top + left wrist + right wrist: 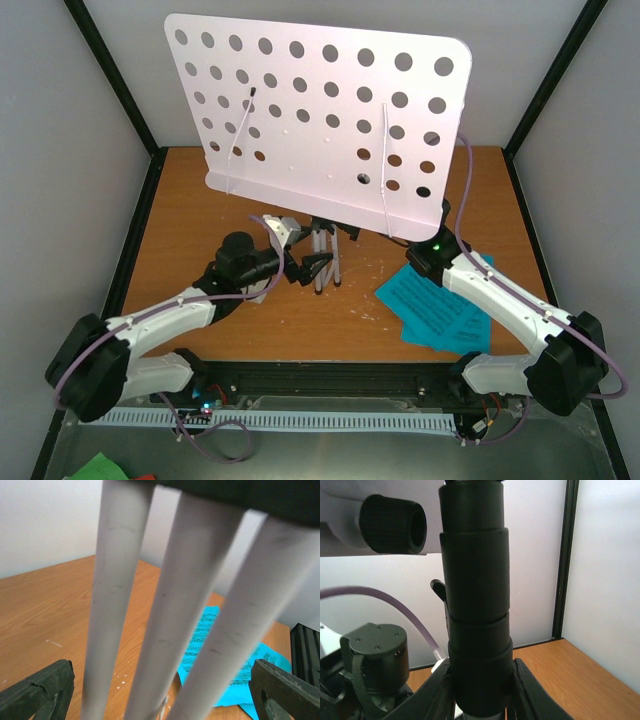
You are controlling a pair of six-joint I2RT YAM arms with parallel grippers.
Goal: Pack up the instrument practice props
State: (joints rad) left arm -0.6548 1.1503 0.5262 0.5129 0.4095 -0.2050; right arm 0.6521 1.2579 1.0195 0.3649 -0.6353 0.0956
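Observation:
The pale lilac music stand stands mid-table, its perforated tray (320, 110) tilted toward the camera. Its three folded legs (326, 258) hang together below the tray. My left gripper (305, 250) is open around them, and the left wrist view shows the legs (180, 605) between my wide-apart fingers (37, 690) without touching them. My right gripper (480, 692) is shut on the stand's black post collar (477, 630); from above its fingers are hidden under the tray's middle. Cyan sheet-music pages (435, 310) lie flat under my right forearm and also show behind the legs (220, 645).
Grey walls with black corner posts (120, 90) close in the wooden table (200, 210) on three sides. A black rail and a white slotted duct (300, 418) run along the near edge. A lilac cable (470, 180) loops behind the tray's right end.

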